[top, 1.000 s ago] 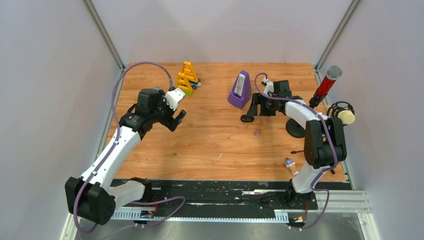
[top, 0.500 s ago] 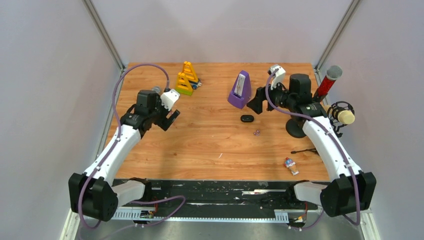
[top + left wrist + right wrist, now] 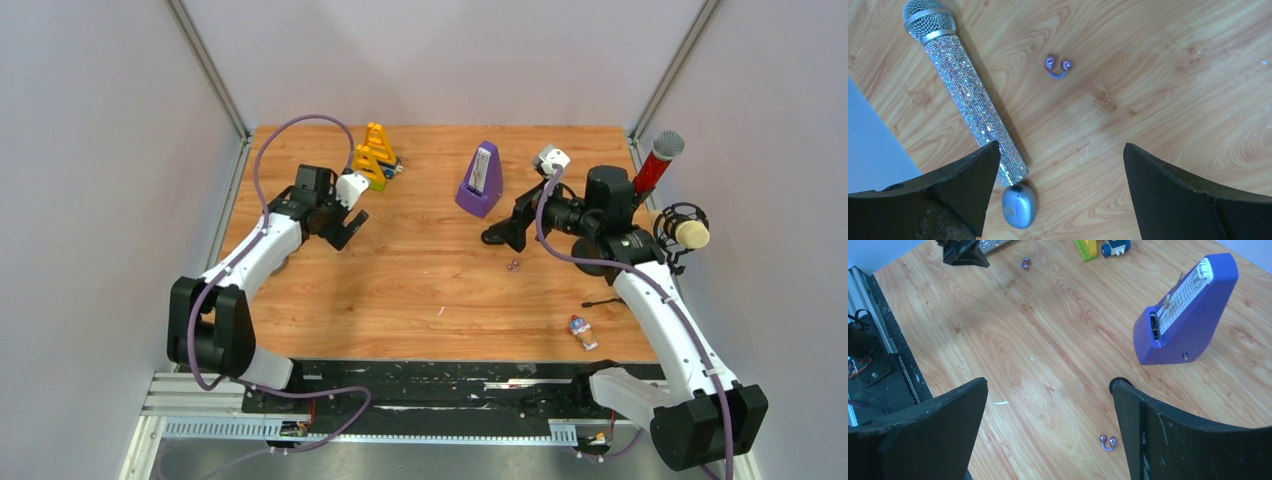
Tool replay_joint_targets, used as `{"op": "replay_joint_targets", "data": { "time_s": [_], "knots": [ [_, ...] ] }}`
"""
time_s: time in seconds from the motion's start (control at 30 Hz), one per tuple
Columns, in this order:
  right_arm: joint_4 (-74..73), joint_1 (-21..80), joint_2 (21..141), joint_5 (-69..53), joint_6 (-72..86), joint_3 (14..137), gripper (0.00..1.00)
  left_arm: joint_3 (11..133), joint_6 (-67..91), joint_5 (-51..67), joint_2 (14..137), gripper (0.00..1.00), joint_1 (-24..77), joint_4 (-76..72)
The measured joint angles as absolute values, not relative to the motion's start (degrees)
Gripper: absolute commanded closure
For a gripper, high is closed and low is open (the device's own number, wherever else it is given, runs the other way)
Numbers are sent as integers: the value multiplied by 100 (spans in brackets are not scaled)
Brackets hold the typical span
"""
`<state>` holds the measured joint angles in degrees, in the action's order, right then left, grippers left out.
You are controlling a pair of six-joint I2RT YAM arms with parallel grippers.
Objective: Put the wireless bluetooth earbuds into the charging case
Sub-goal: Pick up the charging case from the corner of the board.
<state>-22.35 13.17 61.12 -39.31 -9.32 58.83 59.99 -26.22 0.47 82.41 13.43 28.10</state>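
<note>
- Peeking out from behind the right claw (image 3: 1049, 385), at the finger on the right of its wrist view, the charging case (image 3: 1120, 383) sits on the table (image 3: 1048, 340), outside the gap.
- Spread wide, the right claw holds nothing and is by far the nearer.
- Hanging well apart to the left, the left claw (image 3: 1062, 146) is also wide and empty.
- Judging the case's long axis is impossible, as most of it is hidden; two earbuds show.

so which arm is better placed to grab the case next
Right. Its open gripper hangs well above the level of the case; the left gripper is far across the table, over a mic.
</note>
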Motion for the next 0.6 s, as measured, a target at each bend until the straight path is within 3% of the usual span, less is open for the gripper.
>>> {"op": "replay_joint_targets", "data": {
  "time_s": [0.4,0.6],
  "knots": [
    [-2161,1382,6265,-3695,-1085,5767,1,6156,-2731,-183,8119,0,1103,3100],
    [-2158,1420,6292,-3695,-1061,5732,1,5964,-2965,-200,7338,0,137,3568]
  ]
}}
